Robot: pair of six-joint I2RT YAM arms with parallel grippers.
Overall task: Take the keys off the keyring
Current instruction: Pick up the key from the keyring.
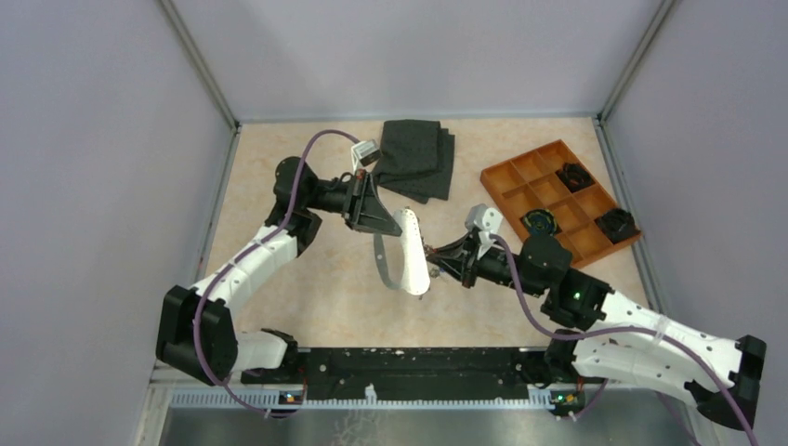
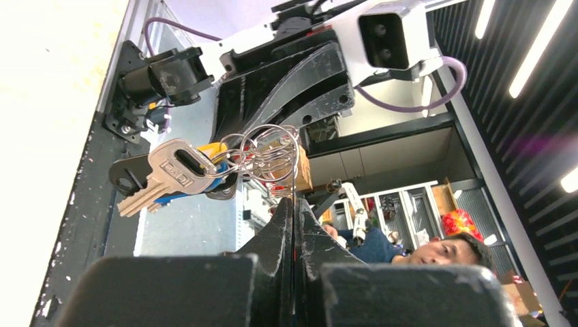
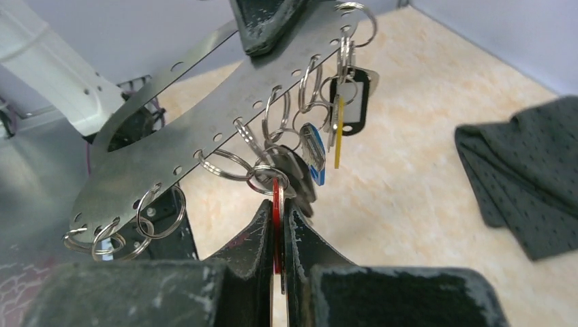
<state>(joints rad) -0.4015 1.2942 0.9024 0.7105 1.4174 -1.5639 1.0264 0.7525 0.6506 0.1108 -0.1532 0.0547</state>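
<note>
The keyring (image 3: 170, 136) is a flat, pale grey metal strip, long and gently curved, with a row of small holes along one edge and a large opening along most of its length. Wire split rings (image 3: 225, 165) hang through many of the holes; the few at the strip's 7 o'clock end carry nothing. The keys (image 3: 310, 153) bunch near the middle: one with a blue head, a red key (image 3: 275, 197), a thin yellow piece, and at 1 o'clock a black tag with a clear window (image 3: 351, 102). In the left wrist view a plain silver key (image 2: 170, 174) lies over the blue and yellow ones. The strip is held off the table (image 1: 307, 297), roughly at the middle of it in the top view (image 1: 409, 253). The left gripper (image 1: 388, 216) comes in from 11 o'clock, its fingers pressed together on the strip's plain edge. The right gripper (image 3: 276, 218) comes in from 3 o'clock, its fingers pinching the red key. A folded dark grey cloth (image 1: 416, 158) lies at 12 o'clock of the keyring, and an orange compartment tray (image 1: 514, 197) with black clumps (image 1: 615, 223) in three cells sits at 2 o'clock.
</note>
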